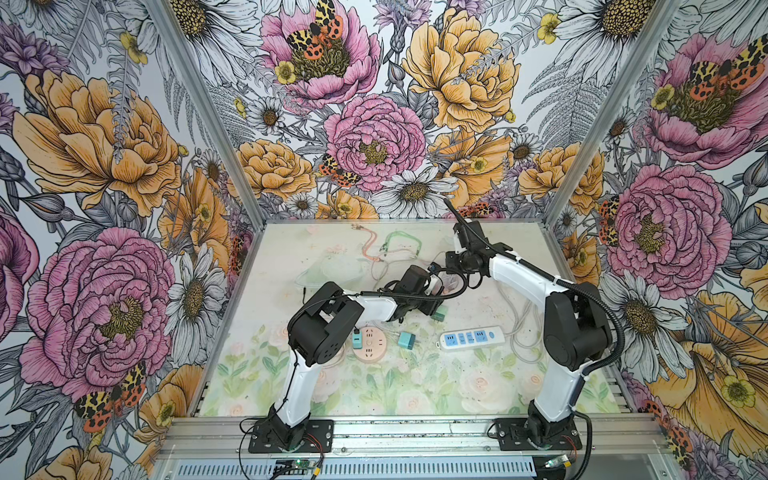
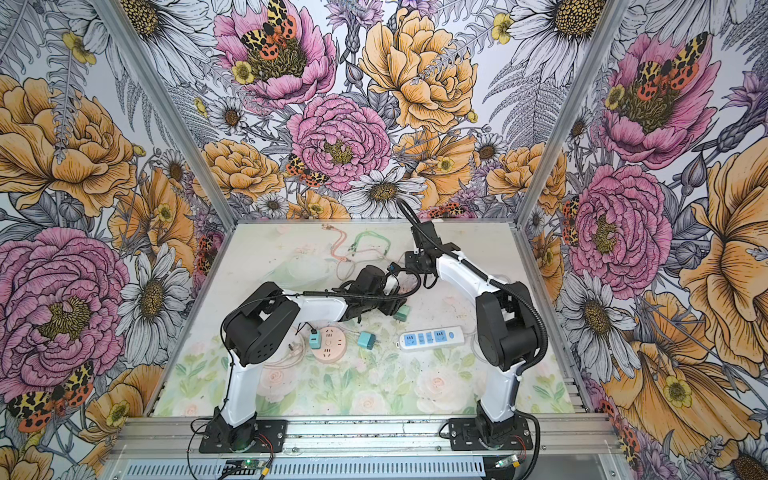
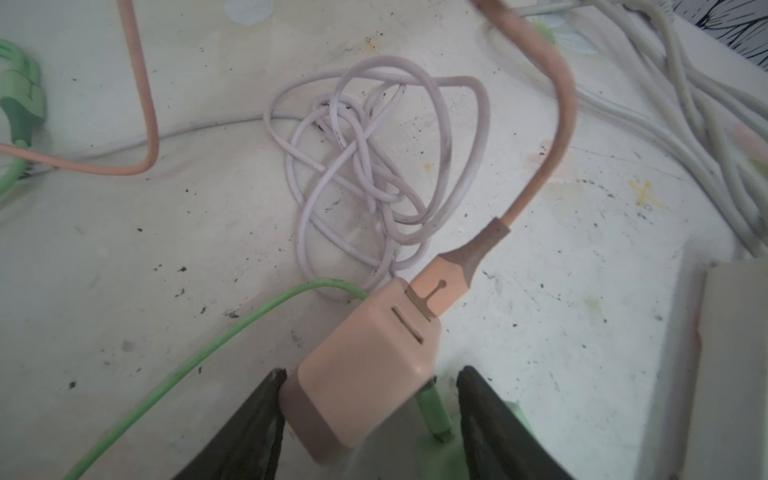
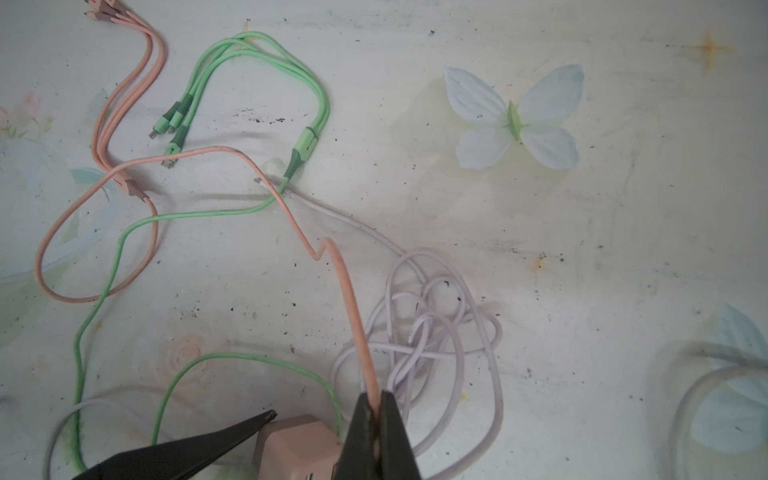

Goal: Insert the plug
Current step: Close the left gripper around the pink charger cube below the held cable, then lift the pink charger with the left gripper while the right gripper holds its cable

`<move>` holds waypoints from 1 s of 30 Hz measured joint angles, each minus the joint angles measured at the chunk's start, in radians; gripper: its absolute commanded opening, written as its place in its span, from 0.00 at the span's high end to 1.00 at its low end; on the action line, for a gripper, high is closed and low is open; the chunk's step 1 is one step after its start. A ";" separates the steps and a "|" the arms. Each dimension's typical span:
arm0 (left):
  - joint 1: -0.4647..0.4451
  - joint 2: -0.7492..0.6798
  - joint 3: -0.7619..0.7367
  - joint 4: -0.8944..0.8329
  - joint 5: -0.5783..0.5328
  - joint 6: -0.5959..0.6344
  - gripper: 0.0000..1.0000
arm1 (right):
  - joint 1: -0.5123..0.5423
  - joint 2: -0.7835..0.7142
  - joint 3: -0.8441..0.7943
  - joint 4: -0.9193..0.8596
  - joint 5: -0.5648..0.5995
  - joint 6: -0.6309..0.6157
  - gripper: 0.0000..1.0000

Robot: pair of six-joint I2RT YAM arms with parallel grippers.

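**At mid-table: pink plug at the adapter's face, wrists hiding it from above**

Nearest your side of the table (image 1: 374,390), both top views show a round socket hub (image 1: 370,345) with a teal adapter (image 1: 356,338) standing in it. A loose teal adapter (image 1: 406,340) lies just beside it, and a white power strip (image 1: 471,338) sits to the right. The strip's cord runs under the right arm and is lost there.

Farther in, the two wrists meet and cover their own work from above. Only a green block (image 1: 438,314) pokes out under the left arm.

Use the wrist views here. The left gripper (image 3: 372,374) stands wide around the pink adapter (image 3: 365,365). One finger (image 3: 266,415) touches the adapter's side and the other stands apart, with a green connector (image 3: 432,411) in the gap.

The pink plug (image 3: 436,291) sits at the adapter's face beside an empty slot. A strip of metal shows, and you cannot tell how deep the plug is seated.

The right gripper (image 4: 376,395) is pinched tight on the pink cable (image 4: 351,299) near the adapter, and its view cuts the plug off.

Beyond lies a tangled lilac cable (image 4: 436,332). Farthest are the green cable heads (image 4: 174,122) and the pink cable heads (image 4: 102,10), which are clipped by the frame corner.
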 measured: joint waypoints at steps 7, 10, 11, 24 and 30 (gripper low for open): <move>0.028 0.000 0.009 -0.019 0.065 0.019 0.45 | -0.006 0.032 0.000 0.000 -0.009 0.000 1.00; 0.035 0.002 0.021 -0.042 0.071 0.041 0.50 | -0.012 0.040 0.001 0.000 -0.012 0.000 1.00; 0.037 0.003 0.025 -0.049 0.074 0.050 0.53 | -0.013 0.042 0.001 0.000 -0.015 0.000 1.00; 0.044 0.015 0.039 -0.125 0.135 0.134 0.64 | -0.030 0.060 0.013 0.000 -0.021 -0.013 1.00; 0.045 0.015 0.039 -0.134 0.143 0.143 0.59 | -0.032 0.082 0.014 0.000 -0.034 -0.020 1.00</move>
